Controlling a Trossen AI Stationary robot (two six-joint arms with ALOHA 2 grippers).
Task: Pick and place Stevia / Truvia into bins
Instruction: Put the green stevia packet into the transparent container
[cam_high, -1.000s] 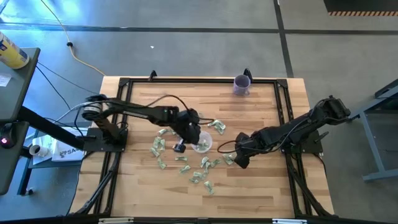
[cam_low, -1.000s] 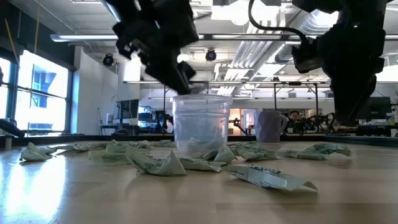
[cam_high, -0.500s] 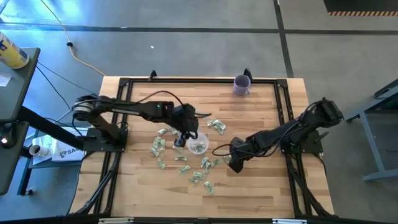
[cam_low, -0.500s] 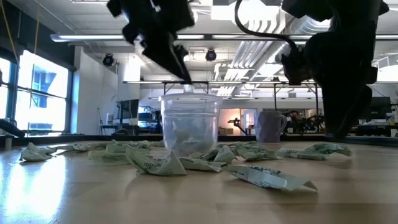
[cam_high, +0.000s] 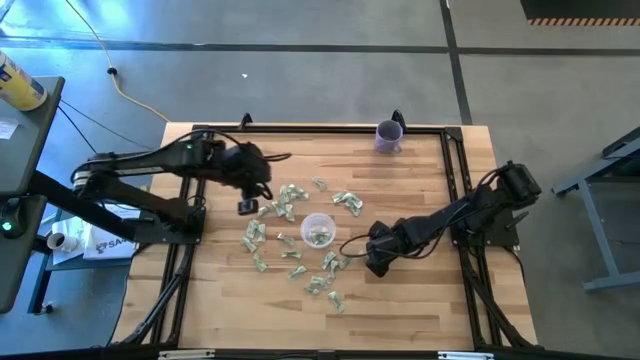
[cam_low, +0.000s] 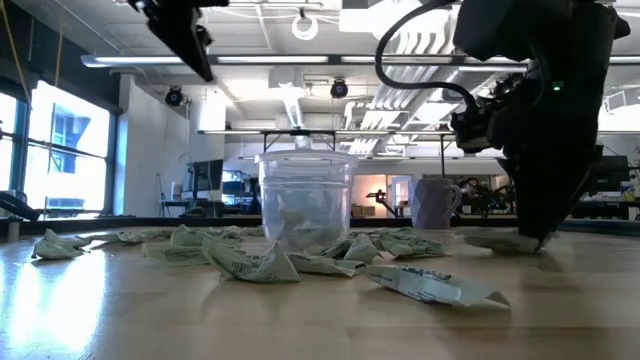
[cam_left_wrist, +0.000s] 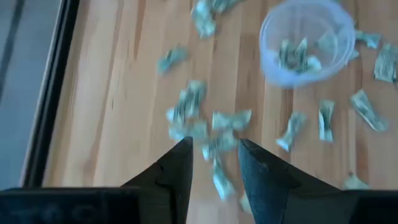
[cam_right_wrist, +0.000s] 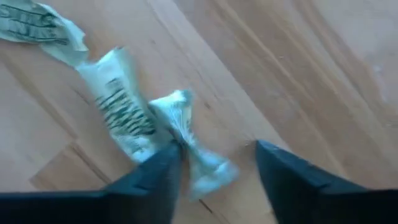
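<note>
While the left gripper (cam_high: 247, 205) has pulled away from the clear cup (cam_high: 318, 230) toward the table's left side — fingers parted, empty — the right gripper (cam_high: 371, 262) has dropped low, its open fingers straddling a crumpled packet (cam_right_wrist: 186, 134), seen at the wrist and in the low view. Loose packets (cam_high: 262, 232) ring the cup, which holds several.

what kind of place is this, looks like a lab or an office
Most likely a robotics lab or workshop in an open industrial space. The low view shows exposed ceiling ducts and workbenches beyond the wooden table, and the high view shows a bare concrete floor around the framed rig.
</note>
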